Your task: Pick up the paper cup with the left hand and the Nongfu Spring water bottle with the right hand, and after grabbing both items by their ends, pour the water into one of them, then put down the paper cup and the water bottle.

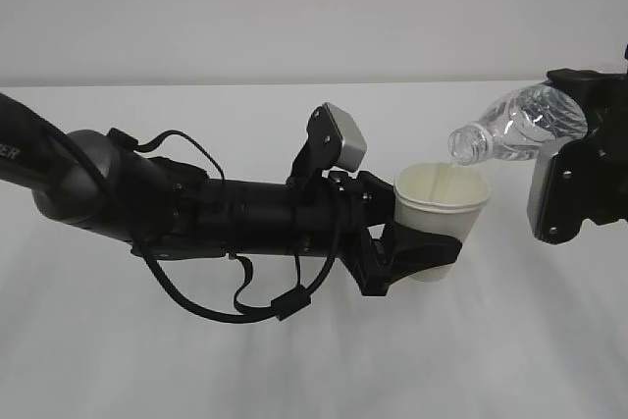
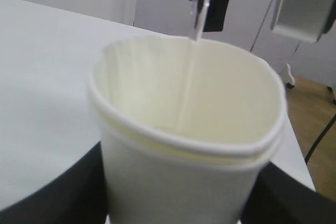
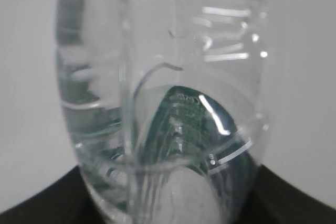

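Note:
The paper cup (image 1: 442,205) is upright above the table, and my left gripper (image 1: 424,254) is shut on its lower half from the left. In the left wrist view the paper cup (image 2: 189,145) fills the frame between the black fingers (image 2: 47,192) of my left gripper (image 2: 178,205). The Nongfu Spring water bottle (image 1: 518,125) is tilted, mouth down to the left over the cup's rim. My right gripper (image 1: 574,120) is shut on its base end. A thin stream of water (image 2: 192,61) runs from the bottle's mouth into the cup. The right wrist view shows the bottle (image 3: 168,103) close up in my right gripper (image 3: 168,205).
The white table (image 1: 314,360) lies under both arms, with a plain light wall behind. My left arm (image 1: 196,208) and its looping cables stretch across the left half. In the left wrist view the table's far edge and a brown floor (image 2: 315,124) show at the right.

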Tool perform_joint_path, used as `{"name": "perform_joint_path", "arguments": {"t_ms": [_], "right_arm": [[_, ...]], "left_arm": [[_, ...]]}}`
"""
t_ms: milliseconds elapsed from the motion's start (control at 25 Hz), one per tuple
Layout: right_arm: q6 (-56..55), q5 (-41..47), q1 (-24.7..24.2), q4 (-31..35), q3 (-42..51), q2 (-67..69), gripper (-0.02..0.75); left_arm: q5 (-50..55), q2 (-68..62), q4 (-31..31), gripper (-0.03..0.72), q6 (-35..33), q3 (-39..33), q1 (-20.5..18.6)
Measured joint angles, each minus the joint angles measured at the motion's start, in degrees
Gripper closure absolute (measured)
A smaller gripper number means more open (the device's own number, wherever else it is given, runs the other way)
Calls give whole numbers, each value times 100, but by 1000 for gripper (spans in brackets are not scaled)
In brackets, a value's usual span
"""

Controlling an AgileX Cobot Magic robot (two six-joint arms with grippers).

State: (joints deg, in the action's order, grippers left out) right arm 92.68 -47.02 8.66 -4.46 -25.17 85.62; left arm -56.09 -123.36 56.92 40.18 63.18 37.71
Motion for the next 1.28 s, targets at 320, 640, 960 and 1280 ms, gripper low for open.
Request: {"name": "perform_joint_path", "arguments": {"t_ms": [320, 640, 960, 1280], "right_arm": [[0, -12, 0, 0, 0, 0, 328], [10, -20, 0, 0, 0, 0, 328], [35, -20, 0, 0, 0, 0, 328], [54, -20, 0, 0, 0, 0, 328]], "left_arm": [[0, 0, 0, 214, 0, 0, 0], [0, 0, 0, 214, 0, 0, 0], [0, 0, 0, 214, 0, 0, 0], [0, 0, 0, 214, 0, 0, 0]]}}
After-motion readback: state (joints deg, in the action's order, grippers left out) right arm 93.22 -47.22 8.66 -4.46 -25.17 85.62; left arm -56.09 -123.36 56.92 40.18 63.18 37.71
